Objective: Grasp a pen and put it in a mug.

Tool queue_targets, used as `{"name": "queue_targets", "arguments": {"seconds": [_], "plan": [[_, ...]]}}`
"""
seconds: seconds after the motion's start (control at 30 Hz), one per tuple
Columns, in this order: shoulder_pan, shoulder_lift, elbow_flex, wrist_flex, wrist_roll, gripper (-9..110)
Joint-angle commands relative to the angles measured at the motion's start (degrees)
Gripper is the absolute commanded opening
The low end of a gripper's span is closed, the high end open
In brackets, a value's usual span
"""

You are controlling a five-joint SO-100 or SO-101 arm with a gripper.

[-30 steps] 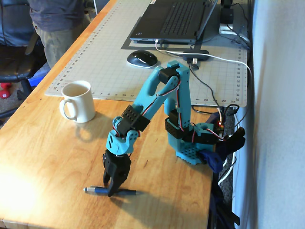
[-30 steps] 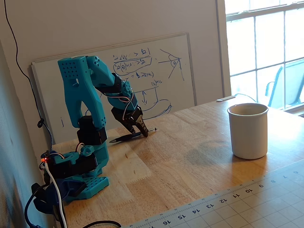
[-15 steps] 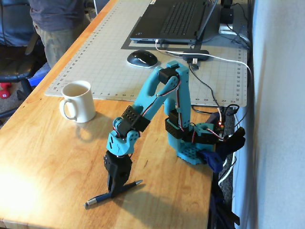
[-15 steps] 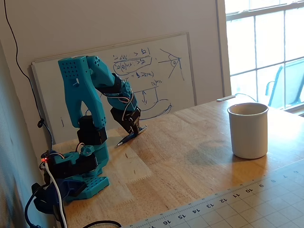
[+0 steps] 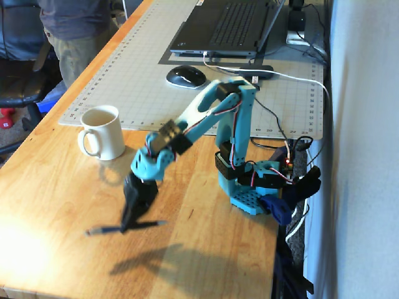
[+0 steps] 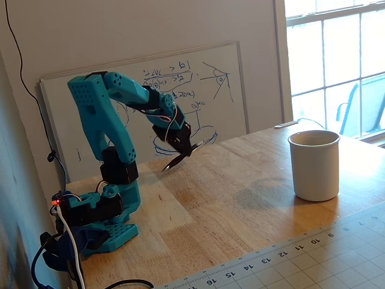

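A white mug (image 5: 103,132) stands upright on the wooden table, also in the other fixed view (image 6: 314,165). A dark pen (image 5: 153,223) lies roughly level across the fingertips of my gripper (image 5: 129,224), a little above the wood, with its shadow on the table below. In the other fixed view the pen (image 6: 201,145) sticks out at a slant on both sides of the gripper (image 6: 183,155). The black jaws are shut on the pen near its middle. The gripper is in front of and to the right of the mug in a fixed view, well apart from it.
The blue arm base (image 5: 249,193) stands at the table's right edge. A grey cutting mat (image 5: 143,68) behind the mug carries a mouse (image 5: 185,76) and a laptop (image 5: 230,25). A person (image 5: 75,31) stands at the far left. A whiteboard (image 6: 234,90) leans on the wall.
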Motion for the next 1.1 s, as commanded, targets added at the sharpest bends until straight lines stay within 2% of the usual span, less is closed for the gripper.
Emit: {"name": "queue_targets", "arguments": {"seconds": [0.0, 0.33, 0.53, 0.67, 1.07], "plan": [[3.6, 11.5, -1.6, -1.8, -0.3, 2], [12.1, 17.2, -0.4, -19.5, -0.3, 3], [17.5, 17.1, -1.1, -24.4, -0.3, 3], [23.1, 17.8, -1.6, -29.2, -0.3, 3], [41.3, 16.8, -1.4, -53.7, -0.3, 3]]}}
